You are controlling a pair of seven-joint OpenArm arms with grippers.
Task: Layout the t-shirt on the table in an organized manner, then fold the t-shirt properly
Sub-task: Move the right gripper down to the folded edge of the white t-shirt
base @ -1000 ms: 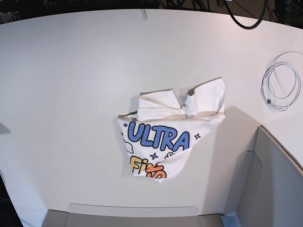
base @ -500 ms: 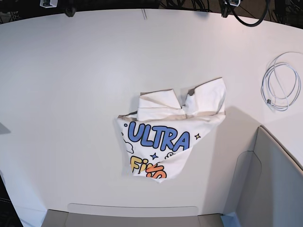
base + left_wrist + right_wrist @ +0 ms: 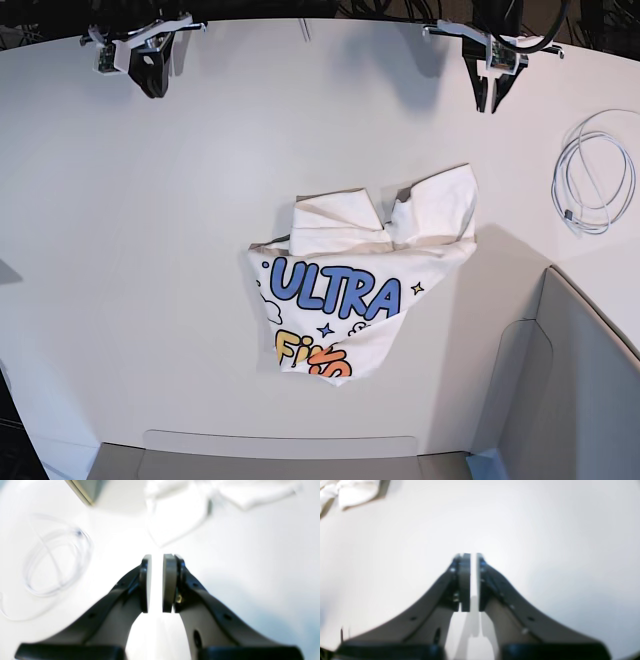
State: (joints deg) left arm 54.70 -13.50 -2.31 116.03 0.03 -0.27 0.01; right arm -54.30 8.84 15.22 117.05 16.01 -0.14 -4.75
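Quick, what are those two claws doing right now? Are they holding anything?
Left claw: slightly open, empty, above the table.
Right claw: open just a crack, empty, not touching the t-shirt.

The base view looks steeply down on the whole surface (image 3: 150, 200) from high up. Each wrist view looks along its own tool, close above the surface; all three catch the t-shirt (image 3: 365, 275).

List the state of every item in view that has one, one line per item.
t-shirt: crumpled, folded over itself, print side up, resting on the table, untouched.
left gripper: narrowly open, empty, above the table.
right gripper: narrowly open, empty, above the table.
white cable: coiled, lying beside the grey bin.
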